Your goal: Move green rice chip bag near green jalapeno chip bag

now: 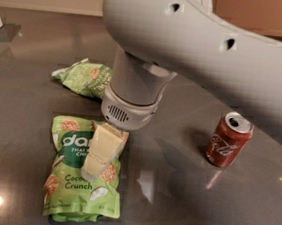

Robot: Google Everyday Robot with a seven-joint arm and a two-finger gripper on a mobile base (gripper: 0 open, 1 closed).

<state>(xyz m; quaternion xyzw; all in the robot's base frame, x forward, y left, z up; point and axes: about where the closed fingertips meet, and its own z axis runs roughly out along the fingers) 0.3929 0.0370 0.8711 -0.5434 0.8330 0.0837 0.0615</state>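
Since the green rice chip bag [68, 180] looks like a light, soft, crinkly pouch that would slide easily on the glossy worktop [171, 208], a gentle pinch on a puffed fold or edge seam seems safer than squeezing the brittle chips. It lies flat at front left, label up. The gripper [102, 153] hangs over its upper right part; spread or closed, I cannot tell. Count: one rice chip bag, one green jalapeno chip bag [84, 77] behind it, one Coca-Cola can [228, 140].

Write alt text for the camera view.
The robot's gripper hangs over the green rice chip bag lying flat on a dark table. The green jalapeno chip bag lies behind it, and a red Coca-Cola can stands upright to the right.
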